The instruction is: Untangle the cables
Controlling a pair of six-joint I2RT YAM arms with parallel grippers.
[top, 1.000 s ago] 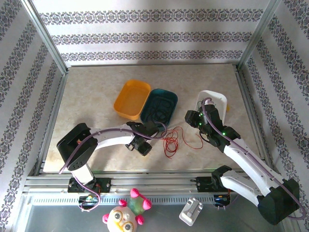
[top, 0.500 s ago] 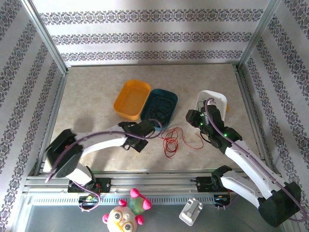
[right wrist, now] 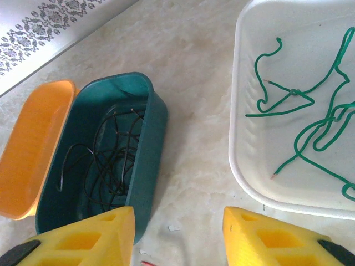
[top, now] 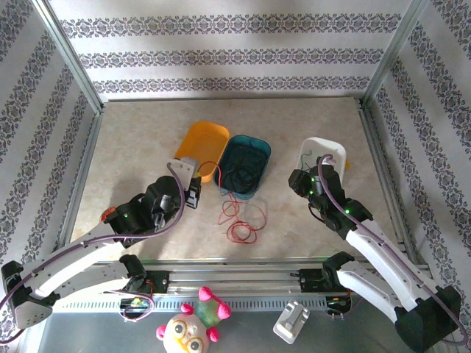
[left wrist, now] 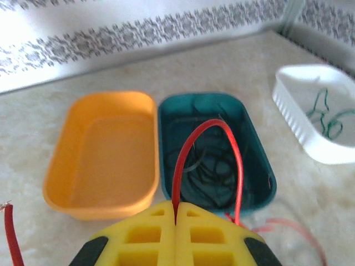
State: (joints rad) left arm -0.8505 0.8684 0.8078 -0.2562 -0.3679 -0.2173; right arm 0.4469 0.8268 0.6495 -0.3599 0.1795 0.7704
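My left end effector point(left wrist: 176, 217), with its yellow foam pads, is clenched on the thin, glossy red cable point(left wrist: 212, 123). The cable rises from the pinch in a narrow arch pointing at the teal tub point(left wrist: 252, 144), then trails toward the near edge in loose loops on the marbled desk point(top: 132, 140). My right end effector point(right wrist: 177, 235) hangs part open, gripping nothing, over the bare desk between wiry black cables point(right wrist: 105, 160) coiled in that rounded tub and curly green cables point(right wrist: 310, 122) in the white tub point(right wrist: 241, 138).
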